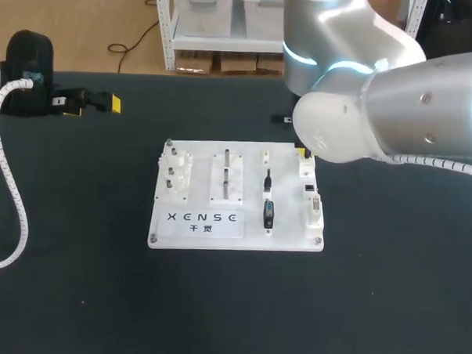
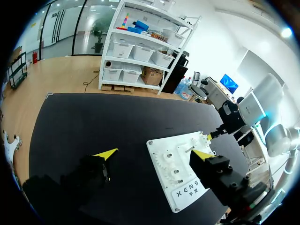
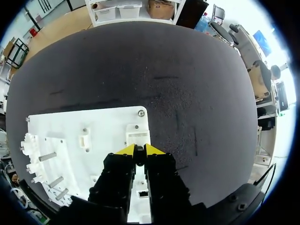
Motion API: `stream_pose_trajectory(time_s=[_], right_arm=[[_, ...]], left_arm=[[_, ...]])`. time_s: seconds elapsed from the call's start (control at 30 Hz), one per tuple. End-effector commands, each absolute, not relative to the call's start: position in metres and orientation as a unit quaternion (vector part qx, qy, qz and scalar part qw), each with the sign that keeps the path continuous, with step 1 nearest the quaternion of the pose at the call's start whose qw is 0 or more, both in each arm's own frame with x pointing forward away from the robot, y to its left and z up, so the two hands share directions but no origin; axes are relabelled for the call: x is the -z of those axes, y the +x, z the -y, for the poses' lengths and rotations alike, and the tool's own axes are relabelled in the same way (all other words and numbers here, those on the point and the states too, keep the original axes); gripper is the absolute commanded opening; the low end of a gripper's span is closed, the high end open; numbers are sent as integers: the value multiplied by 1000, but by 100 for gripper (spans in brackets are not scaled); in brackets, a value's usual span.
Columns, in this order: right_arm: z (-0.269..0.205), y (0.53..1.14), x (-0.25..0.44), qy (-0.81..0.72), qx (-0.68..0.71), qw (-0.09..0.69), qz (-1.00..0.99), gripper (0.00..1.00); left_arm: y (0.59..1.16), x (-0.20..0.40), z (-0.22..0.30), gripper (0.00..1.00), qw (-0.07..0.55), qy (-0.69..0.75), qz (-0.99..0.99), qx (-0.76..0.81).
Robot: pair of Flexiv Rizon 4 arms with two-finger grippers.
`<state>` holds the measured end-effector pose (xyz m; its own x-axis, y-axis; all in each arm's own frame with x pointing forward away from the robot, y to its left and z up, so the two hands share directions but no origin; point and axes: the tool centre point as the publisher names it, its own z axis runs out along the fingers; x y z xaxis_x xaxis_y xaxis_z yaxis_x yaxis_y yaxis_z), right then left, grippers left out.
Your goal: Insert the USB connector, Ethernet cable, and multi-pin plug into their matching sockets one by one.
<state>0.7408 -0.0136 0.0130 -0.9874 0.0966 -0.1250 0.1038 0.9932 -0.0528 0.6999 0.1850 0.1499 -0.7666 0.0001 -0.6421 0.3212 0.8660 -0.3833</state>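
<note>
Hovering right gripper (image 3: 140, 151), pincer drawn together, small black thing held, over white board (image 1: 286, 195) far-right corner | left gripper (image 2: 153, 153) idling, spread apart | black USB connector (image 1: 269, 214) lying mid-board: probably light, rigid, slick; pinching its body's flat sides looking best.

- Could not see the far right corner of the white board (image 1: 237, 241) under the right arm (image 1: 396, 105) in the head view; caught only a yellow speck of the right gripper (image 1: 303, 153).
- Could not see its near right corner behind the left gripper (image 2: 154, 153) in the left wrist view.
</note>
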Motion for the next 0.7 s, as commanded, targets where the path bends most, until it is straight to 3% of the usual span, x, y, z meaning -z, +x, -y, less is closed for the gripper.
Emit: stream_pose_trajectory(time_s=[0.03,0.2,0.23,0.27,0.3,0.7], right_arm=[[21,744,-2,53,28,51,-997,0],[20,743,-1,53,29,52,-997,0],[18,744,-5,53,29,56,-997,19],[17,744,-10,51,31,63,-996,51],[16,744,-15,52,31,69,-996,100],[-17,713,-70,27,19,111,-993,100]], left_arm=[[700,-150,-185,100,330,89,-908,243],[700,-150,-185,100,330,89,-908,243],[700,-150,-185,100,330,89,-908,243],[700,-150,-185,100,330,89,-908,243],[700,-150,-185,100,330,89,-908,243],[700,-150,-185,100,330,89,-908,243]])
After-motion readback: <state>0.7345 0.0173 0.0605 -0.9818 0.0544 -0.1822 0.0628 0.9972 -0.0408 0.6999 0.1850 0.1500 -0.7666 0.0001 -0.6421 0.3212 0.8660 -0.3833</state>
